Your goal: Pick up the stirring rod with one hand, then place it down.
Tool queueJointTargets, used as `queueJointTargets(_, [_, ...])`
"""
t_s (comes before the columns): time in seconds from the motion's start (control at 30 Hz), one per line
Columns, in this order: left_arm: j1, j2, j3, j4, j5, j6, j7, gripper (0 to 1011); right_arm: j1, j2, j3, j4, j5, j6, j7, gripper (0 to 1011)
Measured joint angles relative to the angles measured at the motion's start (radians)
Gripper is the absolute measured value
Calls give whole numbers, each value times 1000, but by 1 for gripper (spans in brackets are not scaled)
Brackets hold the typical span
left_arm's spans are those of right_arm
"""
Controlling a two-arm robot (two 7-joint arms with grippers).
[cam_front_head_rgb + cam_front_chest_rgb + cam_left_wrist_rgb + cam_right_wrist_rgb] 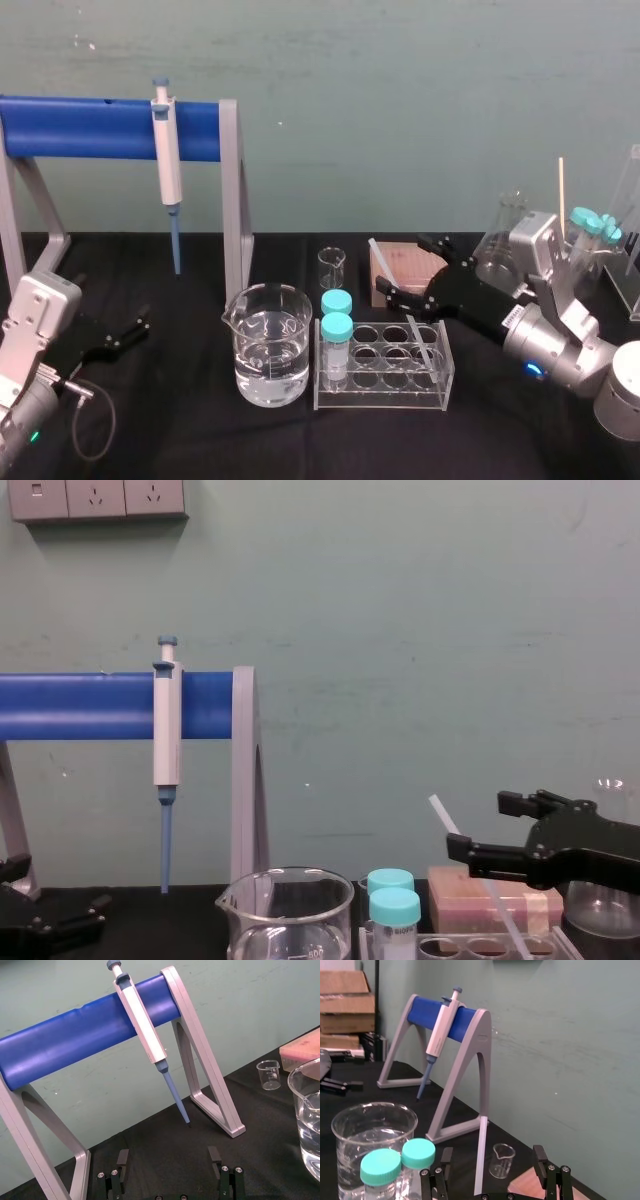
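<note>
- The left gripper [122,337] sits parked low at the table's near left, fingers apart and empty.
- The stirring rod [381,259] stands in the clear rack [380,400], leaning up and back to the left. It looks light, stiff, slick and probably brittle.
- The right gripper [402,267] straddles its bare upper shaft, the best place for a gentle pinch. Its fingers are spread wide and not touching.
- The capped vials [337,335] and beaker [270,345] crowd the left, and a pink block [405,262] sits behind, so the open room is upward.
- The pipette [167,150] hangs well apart.
</note>
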Motion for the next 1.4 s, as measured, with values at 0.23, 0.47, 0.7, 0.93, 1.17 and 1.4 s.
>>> queueJointTargets(0.23, [0, 0, 0, 0, 0, 0, 0, 1000, 42, -36, 14, 80, 45, 14, 88, 1000])
queueJointTargets(0.47, [0, 0, 0, 0, 0, 0, 0, 1000, 73, -64, 24, 148, 80, 44, 159, 1000])
queueJointTargets(0.7, [0, 0, 0, 0, 0, 0, 0, 1000, 89, -79, 23, 184, 94, 70, 193, 1000])
queueJointTargets(0.93, [0, 0, 0, 0, 0, 0, 0, 1000, 91, -80, 22, 189, 97, 84, 198, 1000])
queueJointTargets(1.17, [0, 0, 0, 0, 0, 0, 0, 1000, 91, -80, 21, 189, 97, 84, 198, 1000])
queueJointTargets(1.4, [0, 0, 0, 0, 0, 0, 0, 1000, 91, -80, 21, 190, 97, 83, 198, 1000])
